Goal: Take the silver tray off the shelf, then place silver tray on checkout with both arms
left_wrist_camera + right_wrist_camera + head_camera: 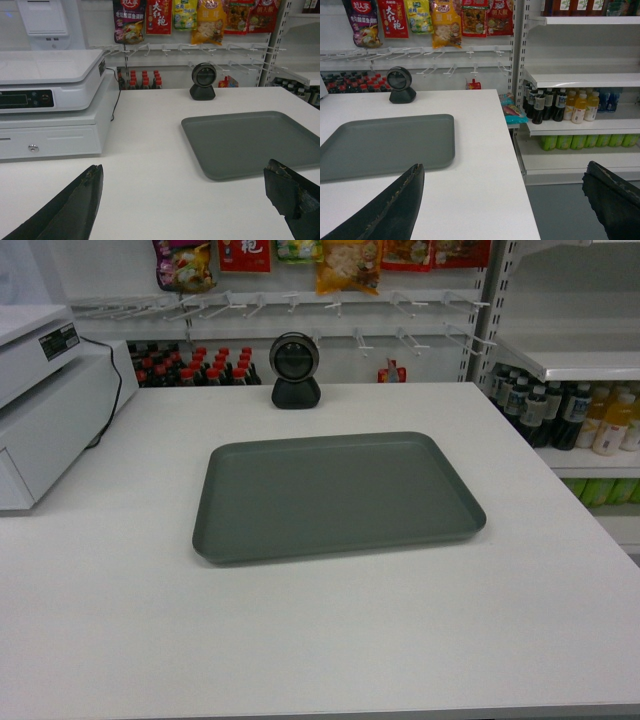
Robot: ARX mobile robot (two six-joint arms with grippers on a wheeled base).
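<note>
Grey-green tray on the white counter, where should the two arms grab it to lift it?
Grip the flat grey-green rectangular tray by its low raised rim at the two short ends, one arm from each side. It lies flat on the white counter, so only the rim offers an edge.

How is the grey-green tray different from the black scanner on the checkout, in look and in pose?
The grey-green tray lies flat and low; the scanner stands upright on a stand. The tray is matte grey-green and rectangular; the scanner is black with a round head. The tray looks much wider. Both rest on the white checkout, apart from each other.
</note>
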